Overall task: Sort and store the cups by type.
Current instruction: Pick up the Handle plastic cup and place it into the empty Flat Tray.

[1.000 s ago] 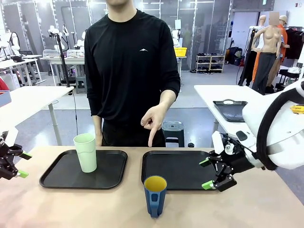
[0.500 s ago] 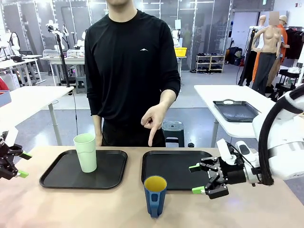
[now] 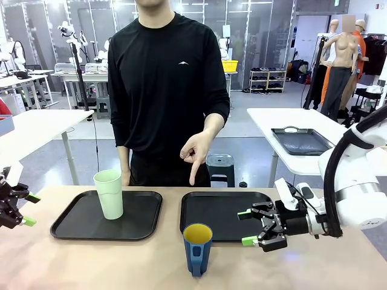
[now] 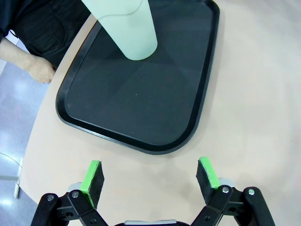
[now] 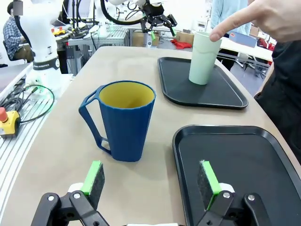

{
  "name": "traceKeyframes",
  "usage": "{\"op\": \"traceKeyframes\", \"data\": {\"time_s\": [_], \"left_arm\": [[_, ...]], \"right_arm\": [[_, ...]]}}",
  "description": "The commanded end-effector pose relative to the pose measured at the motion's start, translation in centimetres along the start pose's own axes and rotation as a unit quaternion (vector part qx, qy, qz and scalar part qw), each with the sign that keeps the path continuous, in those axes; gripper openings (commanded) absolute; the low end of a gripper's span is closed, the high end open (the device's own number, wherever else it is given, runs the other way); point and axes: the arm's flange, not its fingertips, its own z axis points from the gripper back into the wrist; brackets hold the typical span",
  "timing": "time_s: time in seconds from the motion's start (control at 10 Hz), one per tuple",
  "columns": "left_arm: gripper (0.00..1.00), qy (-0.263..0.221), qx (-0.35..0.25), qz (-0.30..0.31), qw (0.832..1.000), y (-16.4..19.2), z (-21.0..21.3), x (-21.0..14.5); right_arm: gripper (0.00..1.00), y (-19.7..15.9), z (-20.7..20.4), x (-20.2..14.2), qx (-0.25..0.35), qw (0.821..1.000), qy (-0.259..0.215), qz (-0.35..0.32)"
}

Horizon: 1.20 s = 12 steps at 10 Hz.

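The dark blue tapered plastic mug with a yellow inside and a loop handle (image 3: pixel 197 248) is standing upright on the bare tan counter (image 3: pixel 121 266), just in front of the right-hand flat black rectangular tray (image 3: pixel 224 212) and not on it. The tall pale mint-green plain tumbler (image 3: pixel 109 193) is sitting upright on the left-hand flat black tray (image 3: pixel 91 220). The person's hand (image 3: pixel 196 151) is pointing a finger down toward the right-hand tray.

The right tool (image 3: pixel 247 227) is hovering low beside the mug, its green-padded fingers spread wide apart and holding nothing; in the right wrist view the mug (image 5: pixel 121 120) is lying ahead and off to one side of the gap. The left tool (image 3: pixel 30 209) is waiting at the counter's left edge, also spread apart and empty.

The step in hand looks like reaching for the mug. To do it well, the right tool probably needs to line its gap up on the mug's body, keep the pads clear of the handle, and close around the wall below the rim so the tapered mug is not slipping or tipping.
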Motion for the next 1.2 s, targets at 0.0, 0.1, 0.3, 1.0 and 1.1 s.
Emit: {"op": "traceKeyframes", "data": {"time_s": [0.0, 0.1, 0.3, 1.0, 1.1], "left_arm": [[1.0, -0.012, 0.002, -0.002, 1.0, 0.1, 0.1, 0.1], [1.0, -0.012, 0.002, -0.002, 1.0, 0.1, 0.1, 0.1], [1.0, -0.012, 0.002, -0.002, 1.0, 0.1, 0.1, 0.1], [1.0, -0.012, 0.002, -0.002, 1.0, 0.1, 0.1, 0.1], [1.0, -0.012, 0.002, -0.002, 1.0, 0.1, 0.1, 0.1]], "right_arm": [[1.0, 0.2, 0.1, 0.4, -0.003, 1.0, 0.006, 0.005], [1.0, 0.2, 0.1, 0.4, -0.003, 1.0, 0.006, 0.005], [1.0, 0.0, 0.1, 0.1, -0.001, 1.0, 0.0, 0.001], [1.0, -0.7, -5.6, -3.7, 0.059, 0.996, -0.058, -0.027], [1.0, -0.5, -6.3, -4.1, 0.059, 0.996, -0.064, -0.031]]}}
